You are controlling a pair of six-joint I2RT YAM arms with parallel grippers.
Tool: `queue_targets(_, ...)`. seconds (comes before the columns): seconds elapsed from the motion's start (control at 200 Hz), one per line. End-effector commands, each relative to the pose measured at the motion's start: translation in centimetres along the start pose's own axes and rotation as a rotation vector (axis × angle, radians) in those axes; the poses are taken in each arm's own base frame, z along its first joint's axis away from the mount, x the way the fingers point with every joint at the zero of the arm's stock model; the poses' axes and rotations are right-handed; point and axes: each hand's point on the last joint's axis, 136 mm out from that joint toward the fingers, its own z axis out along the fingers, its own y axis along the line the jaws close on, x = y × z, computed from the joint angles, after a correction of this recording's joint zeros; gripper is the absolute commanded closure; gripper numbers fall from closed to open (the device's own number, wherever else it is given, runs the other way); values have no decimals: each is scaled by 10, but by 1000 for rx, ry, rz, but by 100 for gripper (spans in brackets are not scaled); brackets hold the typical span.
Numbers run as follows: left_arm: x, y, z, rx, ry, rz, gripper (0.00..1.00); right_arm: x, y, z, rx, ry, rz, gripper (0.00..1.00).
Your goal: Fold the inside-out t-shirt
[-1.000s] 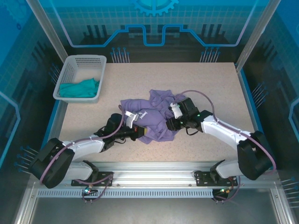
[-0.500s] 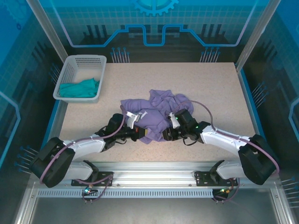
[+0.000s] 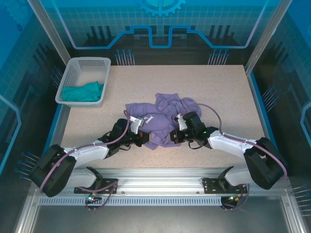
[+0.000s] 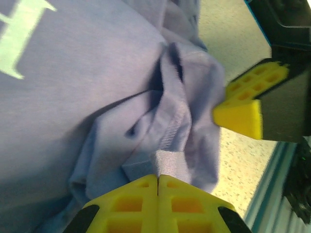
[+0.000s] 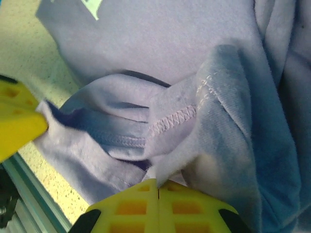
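Observation:
The inside-out t-shirt lies crumpled in a lavender heap at the middle of the table, with a piece of white print showing. My left gripper sits at the heap's near edge, shut on a stitched hem fold. My right gripper is close beside it on the right, shut on a bunched fold of the same edge. In each wrist view the other gripper's yellow fingertip shows: the right one and the left one. The cloth between them is slack and wrinkled.
A white basket holding a teal-green garment stands at the back left. Bare speckled table surrounds the heap. The metal rail runs along the near edge, nearer than both grippers.
My right gripper has come down and left from the heap's lower right to its near edge and shut on the cloth. The left gripper has kept its hold and place.

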Motion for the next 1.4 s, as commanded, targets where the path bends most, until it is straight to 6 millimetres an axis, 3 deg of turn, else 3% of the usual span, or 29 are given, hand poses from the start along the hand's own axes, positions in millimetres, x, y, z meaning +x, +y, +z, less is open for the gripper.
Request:
queue_targets(0.0, -3, 23, -16, -158, -46, -14, 87, -14, 29, -17, -192, -70, -138, 100)
queue_targets(0.12, -23, 12, -34, -161, -115, -2, 66, -19, 51, -27, -343, -93, -236, 100)
queue_targets(0.29, -58, -17, -59, -98, -248, 44, 48, -30, 55, -35, -420, -139, -286, 100)
queue_targets(0.36, -64, -37, -57, 0, -251, 64, 46, -33, 55, -37, -441, -157, -294, 100)
queue_targets(0.48, -59, -70, -32, 196, -104, 48, 52, -34, 56, -38, -470, -164, -305, 100)
queue_targets(0.62, -59, -88, -3, 361, 13, -40, 60, -30, 49, -35, -452, -159, -304, 100)
queue_targets(0.81, -52, -97, 22, 483, 119, -123, 59, -26, 39, -35, -416, -172, -297, 100)
queue_targets(1.04, -39, -86, 44, 501, 168, -172, 51, -27, 37, -36, -408, -178, -296, 100)
queue_targets(1.396, -40, -85, 56, 549, 160, -221, 44, -26, 33, -36, -388, -184, -299, 100)
